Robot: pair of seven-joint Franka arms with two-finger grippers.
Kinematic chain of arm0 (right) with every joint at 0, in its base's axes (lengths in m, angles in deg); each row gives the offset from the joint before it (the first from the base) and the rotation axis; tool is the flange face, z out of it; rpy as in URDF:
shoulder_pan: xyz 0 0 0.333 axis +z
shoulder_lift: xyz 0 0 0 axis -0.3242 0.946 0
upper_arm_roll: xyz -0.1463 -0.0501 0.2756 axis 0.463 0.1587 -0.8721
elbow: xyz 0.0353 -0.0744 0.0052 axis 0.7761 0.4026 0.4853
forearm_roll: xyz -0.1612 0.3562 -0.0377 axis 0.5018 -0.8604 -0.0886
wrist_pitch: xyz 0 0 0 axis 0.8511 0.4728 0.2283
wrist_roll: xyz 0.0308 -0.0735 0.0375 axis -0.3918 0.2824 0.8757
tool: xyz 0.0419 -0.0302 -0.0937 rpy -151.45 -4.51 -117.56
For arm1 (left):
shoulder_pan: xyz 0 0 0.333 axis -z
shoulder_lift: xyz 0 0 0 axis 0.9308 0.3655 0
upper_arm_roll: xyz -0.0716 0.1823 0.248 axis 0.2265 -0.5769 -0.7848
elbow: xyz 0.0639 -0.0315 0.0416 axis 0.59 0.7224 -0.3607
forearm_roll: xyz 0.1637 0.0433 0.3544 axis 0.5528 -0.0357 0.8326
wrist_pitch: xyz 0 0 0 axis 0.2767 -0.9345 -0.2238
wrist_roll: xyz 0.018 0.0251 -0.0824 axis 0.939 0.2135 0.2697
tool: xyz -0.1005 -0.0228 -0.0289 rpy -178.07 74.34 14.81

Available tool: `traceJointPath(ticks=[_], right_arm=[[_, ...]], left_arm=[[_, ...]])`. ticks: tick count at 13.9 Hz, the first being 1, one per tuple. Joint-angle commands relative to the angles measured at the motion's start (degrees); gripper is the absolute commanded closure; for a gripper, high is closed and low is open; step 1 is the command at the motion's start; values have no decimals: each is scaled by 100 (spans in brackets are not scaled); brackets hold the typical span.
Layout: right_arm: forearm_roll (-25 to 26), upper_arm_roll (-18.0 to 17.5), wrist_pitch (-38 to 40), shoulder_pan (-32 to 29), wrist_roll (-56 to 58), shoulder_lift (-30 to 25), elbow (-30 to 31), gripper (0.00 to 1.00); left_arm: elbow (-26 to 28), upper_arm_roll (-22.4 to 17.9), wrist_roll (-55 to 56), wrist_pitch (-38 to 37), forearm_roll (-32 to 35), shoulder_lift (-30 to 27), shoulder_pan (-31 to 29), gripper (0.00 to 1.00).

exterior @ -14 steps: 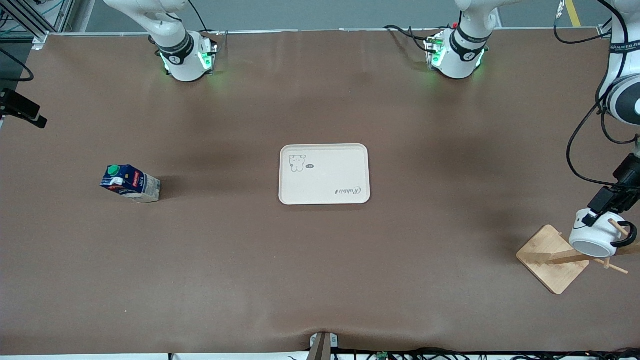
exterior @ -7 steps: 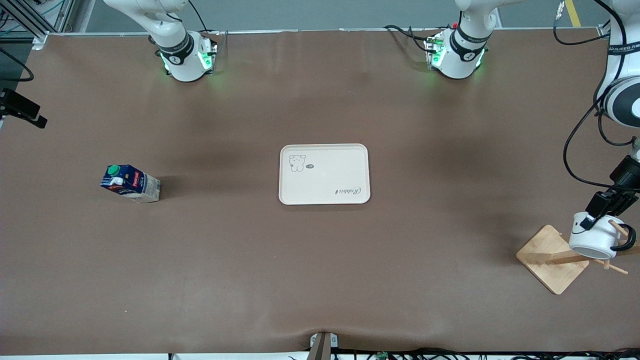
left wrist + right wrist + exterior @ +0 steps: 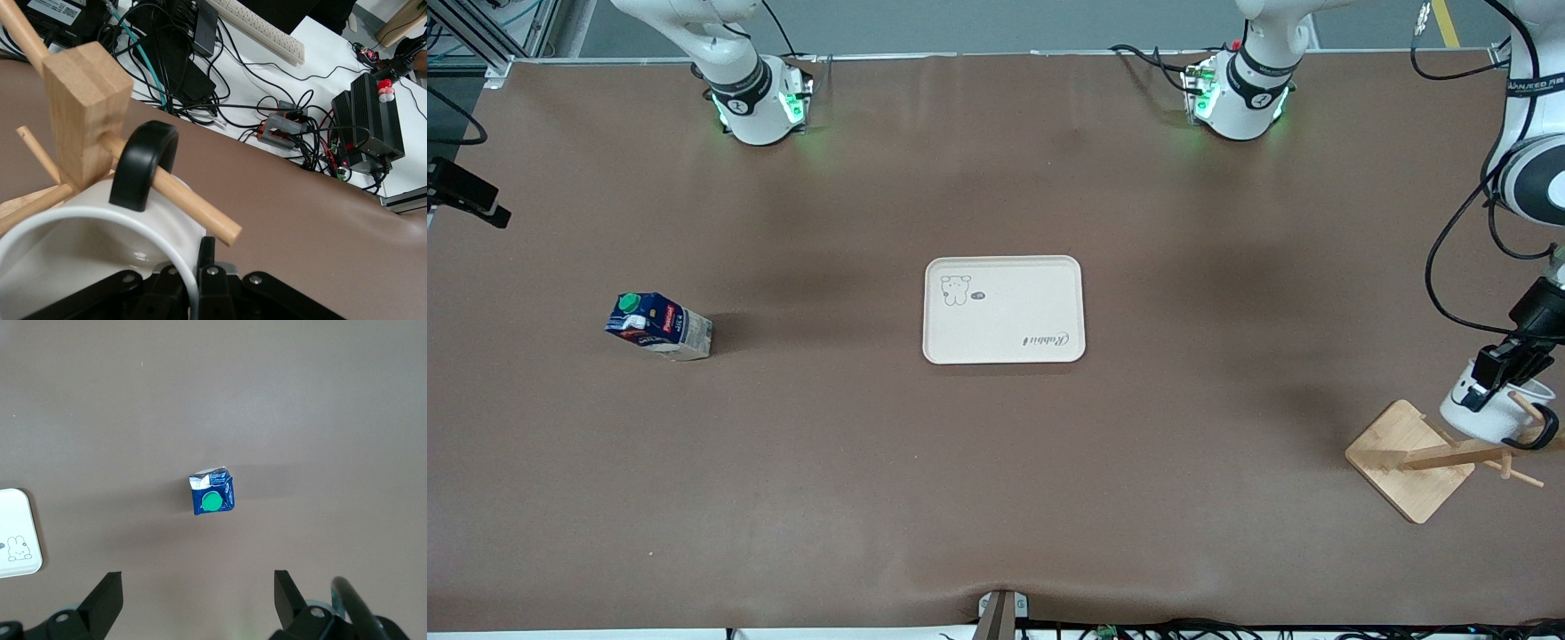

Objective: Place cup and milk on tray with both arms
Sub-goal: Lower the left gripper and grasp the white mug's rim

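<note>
The white cup (image 3: 1485,407) hangs by its black handle (image 3: 143,163) on a peg of a wooden rack at the left arm's end of the table. My left gripper (image 3: 1498,372) is over the rack and shut on the cup's rim (image 3: 87,230), one finger inside and one outside. The dark blue milk (image 3: 658,326) with its green cap stands on the table toward the right arm's end. My right gripper (image 3: 197,587) is open, high over the milk (image 3: 212,495), and empty. The cream tray (image 3: 1003,309) lies at the table's middle with nothing on it.
The rack's square wooden base (image 3: 1405,458) and slanted pegs (image 3: 1485,453) sit under the cup; a peg (image 3: 180,197) passes through the handle. My black right gripper juts in at the right arm's end. Cables and electronics (image 3: 293,127) lie off the table edge.
My left gripper has closed on the cup and tipped it. The milk and the tray have not moved.
</note>
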Motion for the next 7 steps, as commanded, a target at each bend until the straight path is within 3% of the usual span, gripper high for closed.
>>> traceJointPath(ticks=[1,7], right_arm=[[28,-74,22,-120,-40,97,-65,0],[63,-74,-39,-128,-5,115,-65,0]], left_arm=[[9,175,-56,35,-137,-94,-21,100],[140,325,-3,17,-111,-322,-12,100]])
